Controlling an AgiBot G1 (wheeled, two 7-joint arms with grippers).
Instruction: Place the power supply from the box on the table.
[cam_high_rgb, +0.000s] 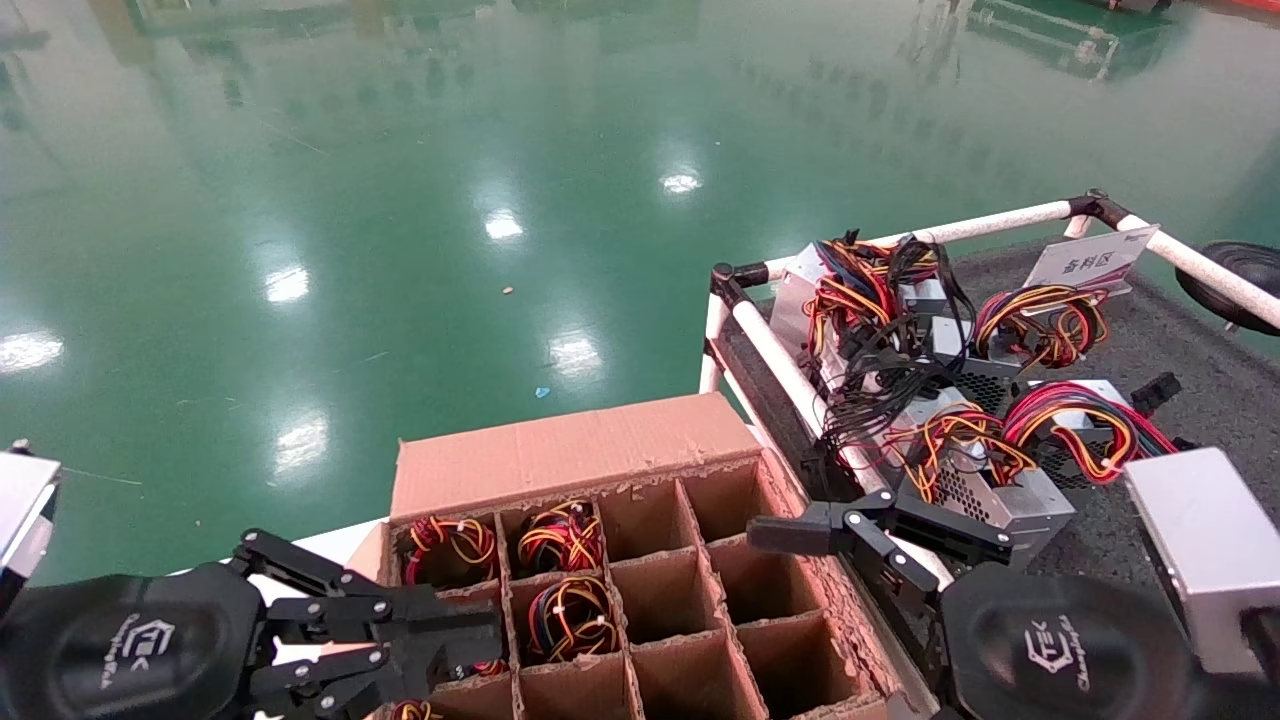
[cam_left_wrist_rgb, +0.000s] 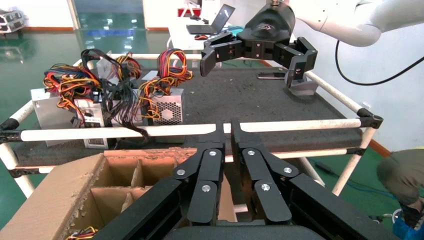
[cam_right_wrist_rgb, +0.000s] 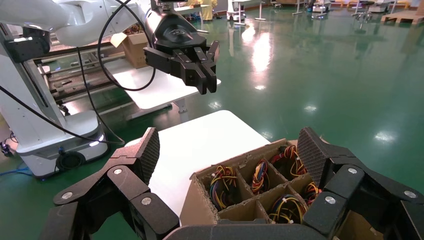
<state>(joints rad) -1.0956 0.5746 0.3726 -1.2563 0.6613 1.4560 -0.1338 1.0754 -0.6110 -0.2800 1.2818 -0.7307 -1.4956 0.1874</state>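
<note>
We are holding the right gripper (cam_high_rgb: 850, 530), fingers spread and empty, lower right above the box (cam_high_rgb: 640, 590); left gripper (cam_high_rgb: 440, 640) clenched, lower left. Next supply (cam_high_rgb: 565, 615) sits lower centre: descend straight, clearing dividers.

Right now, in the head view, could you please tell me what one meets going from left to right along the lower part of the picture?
Left pincer, shut → box with wire bundles in its left cells → right pincer, open → power supplies lying on the table.
</note>
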